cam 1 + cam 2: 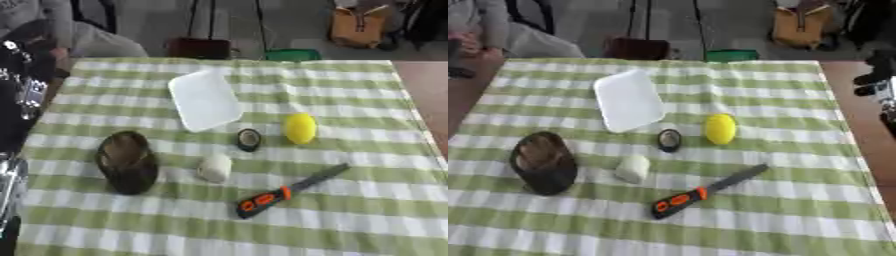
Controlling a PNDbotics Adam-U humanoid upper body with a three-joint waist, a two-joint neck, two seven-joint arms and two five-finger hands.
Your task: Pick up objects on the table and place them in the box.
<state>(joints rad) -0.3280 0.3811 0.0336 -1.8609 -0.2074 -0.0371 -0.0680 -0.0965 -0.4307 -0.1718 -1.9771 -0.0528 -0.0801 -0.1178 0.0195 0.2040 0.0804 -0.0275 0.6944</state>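
Six things spread on the green-checked cloth [367, 125]: white tray [204, 99] farthest back, yellow ball [300, 128] right of centre, small dark round thing [248, 139] just left of the ball, white lump [214, 167] nearer, knife [289, 192] nearest, orange-and-black handle toward the front, blade angled back to the right. Dark round bowl-like container [127, 161] at left, near the white lump but apart from it. All lying free, none held. Left arm [22, 90] black at the left edge, hand state: cannot tell. Right hand [877, 82] dark at the right edge off the cloth, fingers unclear, cannot tell either.
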